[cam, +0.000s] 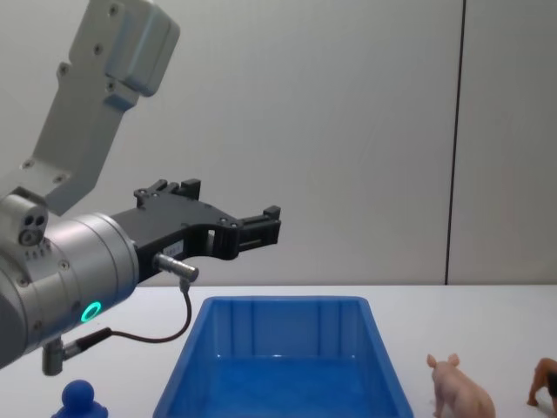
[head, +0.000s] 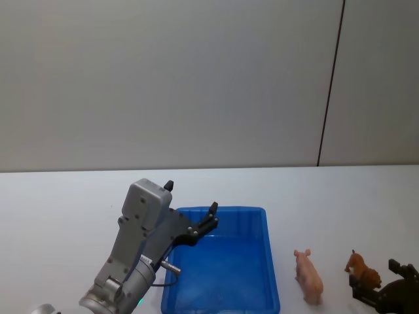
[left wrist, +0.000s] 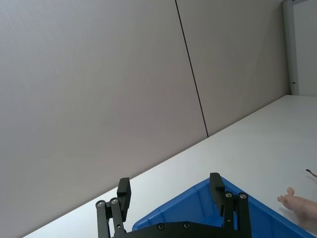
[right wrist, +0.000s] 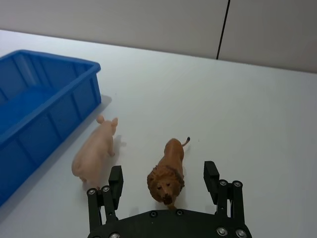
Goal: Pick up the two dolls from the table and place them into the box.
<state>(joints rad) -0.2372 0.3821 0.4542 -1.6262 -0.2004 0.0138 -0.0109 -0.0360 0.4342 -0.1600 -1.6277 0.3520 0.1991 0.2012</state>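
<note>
A pale pink pig [head: 309,276] stands on the white table right of the blue box [head: 249,210]. A reddish-brown lion-like animal [head: 362,268] stands farther right. My right gripper [right wrist: 163,173] is open, its fingers either side of the animal's head [right wrist: 166,181], not touching it; the pig [right wrist: 94,151] stands just beside it. My left gripper [head: 191,196] hangs open and empty above the box's left side. The chest view shows a dark blue round-headed figure [cam: 83,399] on the table left of the box [cam: 287,326].
The box's inside [head: 222,268] looks bare. The white table runs back to a grey wall with a dark vertical seam [head: 330,85]. Open tabletop lies beyond and to the right of the animals.
</note>
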